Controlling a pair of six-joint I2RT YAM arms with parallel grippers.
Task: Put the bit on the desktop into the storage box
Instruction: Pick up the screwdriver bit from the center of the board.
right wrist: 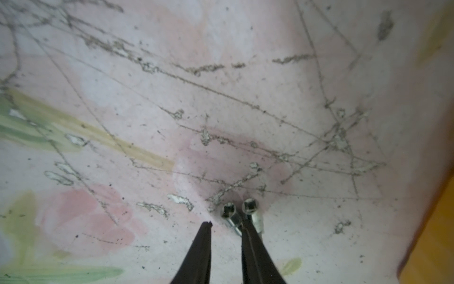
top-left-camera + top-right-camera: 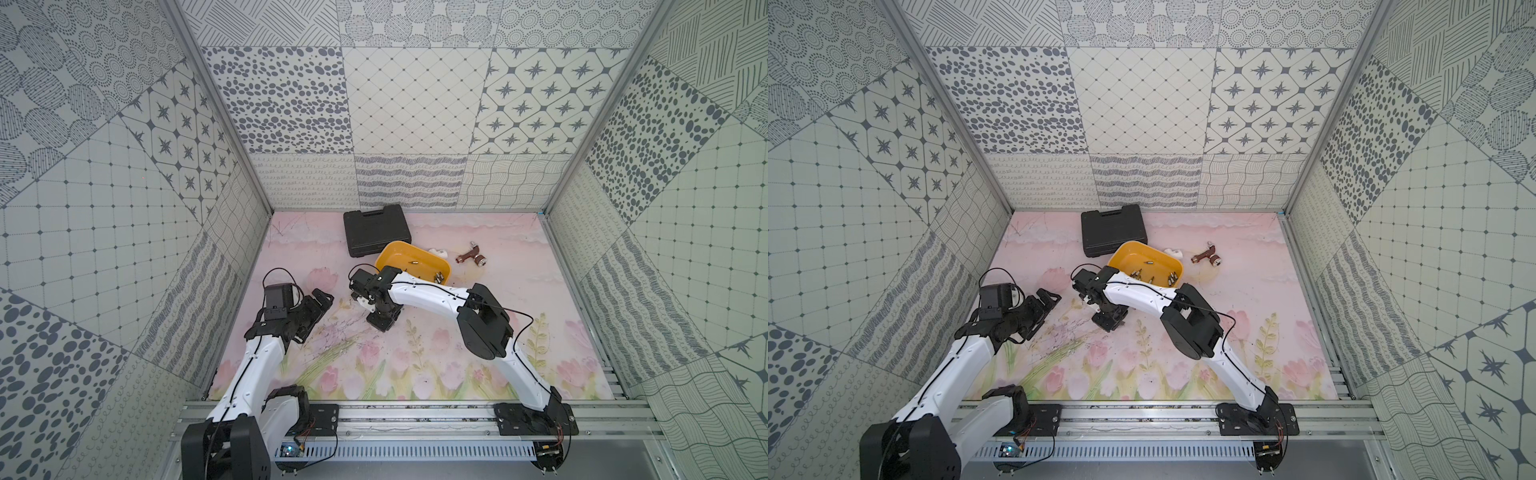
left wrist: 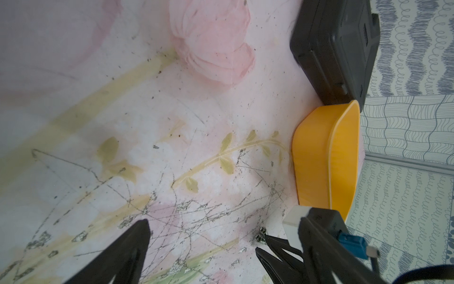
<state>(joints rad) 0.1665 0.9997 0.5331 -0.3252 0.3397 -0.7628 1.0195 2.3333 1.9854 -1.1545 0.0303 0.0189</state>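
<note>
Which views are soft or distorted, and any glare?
Right wrist view: soft throughout, the storage box a yellow smear at the edge, the two bits passably sharp over a dark shadow. Left wrist view: mat scratches crisp, near fingers soft-edged. Both top views: wide-angle bending of the walls, even light, no glare.

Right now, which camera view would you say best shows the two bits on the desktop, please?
Right wrist: both bits lie close-up by the right gripper. Left wrist shows them tiny; in both top views the arm hides them.
</note>
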